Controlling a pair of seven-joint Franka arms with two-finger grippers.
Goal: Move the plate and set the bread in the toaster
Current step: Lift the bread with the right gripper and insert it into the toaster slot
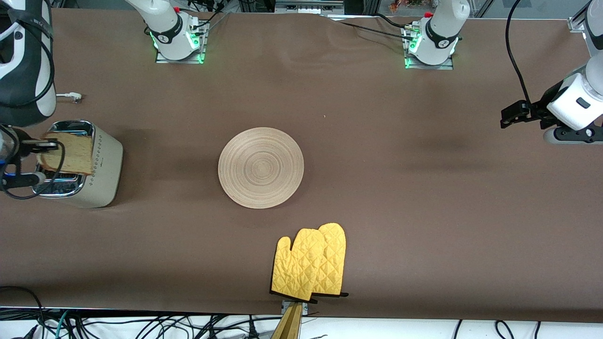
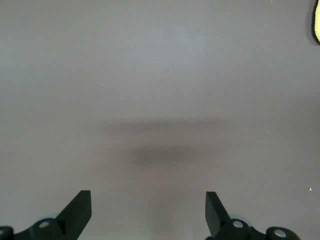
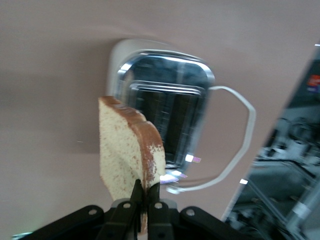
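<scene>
The cream-white toaster [image 1: 101, 165] stands at the right arm's end of the table. My right gripper [image 1: 44, 150] is shut on the bread [image 1: 68, 153] and holds the slice on edge just over the toaster's chrome top. In the right wrist view the fingers [image 3: 146, 192] pinch the crust of the bread [image 3: 125, 155] above the slots of the toaster [image 3: 165, 95]. The round wooden plate [image 1: 261, 167] lies bare at mid-table. My left gripper [image 1: 511, 115] is open and empty over bare table at the left arm's end; it also shows in the left wrist view [image 2: 148, 200].
A pair of yellow oven mitts [image 1: 311, 263] lies near the table's front edge, nearer to the front camera than the plate; a corner shows in the left wrist view [image 2: 316, 20]. The toaster's white cord [image 3: 245, 135] loops beside it, and its plug [image 1: 70, 96] lies on the table.
</scene>
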